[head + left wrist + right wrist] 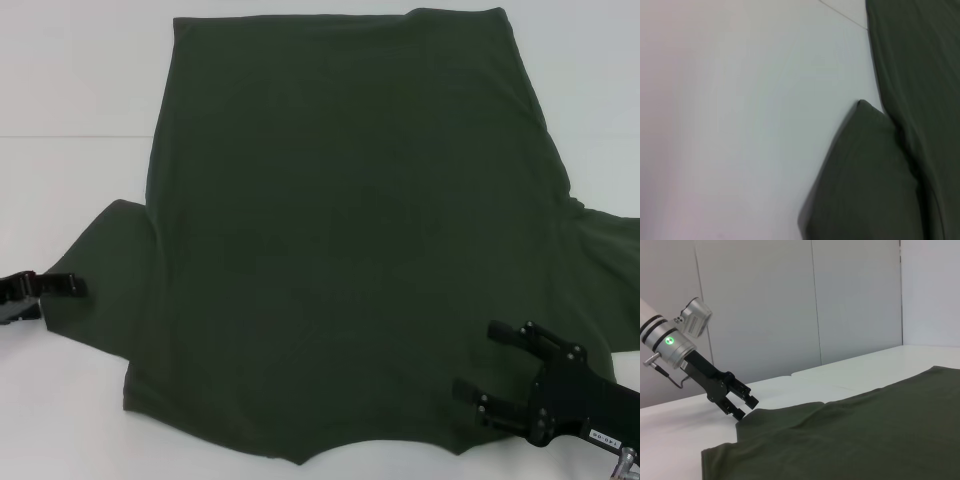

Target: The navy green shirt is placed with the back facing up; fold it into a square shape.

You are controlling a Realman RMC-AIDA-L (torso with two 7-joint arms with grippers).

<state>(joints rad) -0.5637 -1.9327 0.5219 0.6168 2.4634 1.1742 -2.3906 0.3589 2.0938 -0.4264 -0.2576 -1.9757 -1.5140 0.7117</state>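
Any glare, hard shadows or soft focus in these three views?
Head view: even light, no glare, the shirt so dark its folds barely read; only a thin shadow at its edge on the table. Left wrist view: sleeve edge soft, faint shadow beside it. Right wrist view: left claw sharp, green lamp glowing, wall evenly lit.

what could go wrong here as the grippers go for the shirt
1. The left gripper sits right at the edge of the shirt's left sleeve, fingers open; it may pinch too little cloth and the sleeve could slip out mid-fold.
2. The right gripper hovers open over the near right corner, inside the edge; closing there could bunch the fabric.
3. The grippers are at unequal positions, so a lift might pull the shirt askew on the table.
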